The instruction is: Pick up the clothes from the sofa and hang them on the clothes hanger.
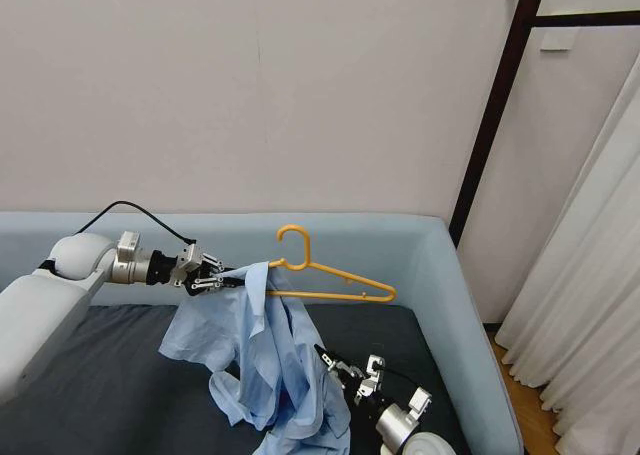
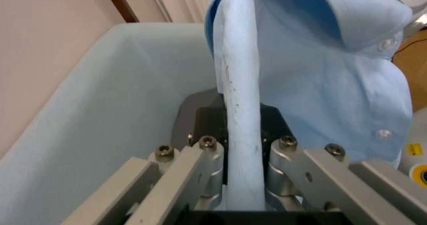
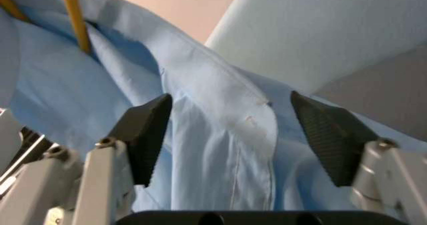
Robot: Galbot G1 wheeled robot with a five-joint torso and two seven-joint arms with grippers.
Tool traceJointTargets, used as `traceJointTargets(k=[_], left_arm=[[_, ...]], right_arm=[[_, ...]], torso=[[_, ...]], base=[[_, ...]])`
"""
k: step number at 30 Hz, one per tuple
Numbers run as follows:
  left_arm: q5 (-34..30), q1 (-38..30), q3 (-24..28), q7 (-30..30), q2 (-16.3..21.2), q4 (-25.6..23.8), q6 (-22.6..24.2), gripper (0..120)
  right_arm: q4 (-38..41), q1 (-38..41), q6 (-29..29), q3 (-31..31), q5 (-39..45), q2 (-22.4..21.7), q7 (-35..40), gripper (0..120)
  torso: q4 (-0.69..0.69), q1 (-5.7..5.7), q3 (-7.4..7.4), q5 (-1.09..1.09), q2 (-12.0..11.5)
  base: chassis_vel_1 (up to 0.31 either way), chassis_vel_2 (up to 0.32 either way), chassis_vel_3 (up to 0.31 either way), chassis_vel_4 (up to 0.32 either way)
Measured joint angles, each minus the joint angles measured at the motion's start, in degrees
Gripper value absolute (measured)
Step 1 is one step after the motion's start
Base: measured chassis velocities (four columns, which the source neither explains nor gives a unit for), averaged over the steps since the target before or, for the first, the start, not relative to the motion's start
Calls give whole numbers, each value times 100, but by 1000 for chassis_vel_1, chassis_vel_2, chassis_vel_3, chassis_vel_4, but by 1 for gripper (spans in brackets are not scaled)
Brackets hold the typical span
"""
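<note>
Clamping shirt [image 1: 270,360] edge, left gripper [image 1: 225,275] jaws clenched, right gripper [image 3: 227,122] jaws spread at lower folds

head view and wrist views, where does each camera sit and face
Head view: on the head, facing down at the pale blue sofa; both arms show.
Left wrist view: behind the left end effector, shut on the light blue cotton shirt.
Right wrist view: behind the open right end effector, facing the shirt.
Shared: head and right wrist show the yellow plastic hanger.
</note>
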Motion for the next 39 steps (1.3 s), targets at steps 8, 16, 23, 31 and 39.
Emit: traceJointTargets(k=[8, 16, 23, 31, 39], left_arm=[[-7, -82, 0, 0, 13, 5, -6, 6], [-10, -78, 4, -9, -45, 22, -32, 6], [-10, -78, 8, -16, -77, 39, -44, 6], [-98, -93, 6, -30, -77, 112, -175, 6], [64, -64, -173, 208, -69, 194, -399, 6]], right_arm=[[14, -79, 54, -4, -262, 26, -76, 42], [-23, -125, 131, 5, -368, 25, -147, 11], [-64, -118, 234, 5, -381, 15, -364, 0], [326, -127, 784, 201, -947, -190, -201, 0], [1687, -74, 319, 455, -1531, -812, 1427, 0]], torso=[[0, 0, 0, 1, 0], [0, 0, 0, 1, 0], [0, 0, 0, 1, 0], [0, 0, 0, 2, 0], [1, 0, 0, 1, 0]], base=[[0, 0, 0, 0], [0, 0, 0, 0], [0, 0, 0, 0], [0, 0, 0, 0], [0, 0, 0, 0]])
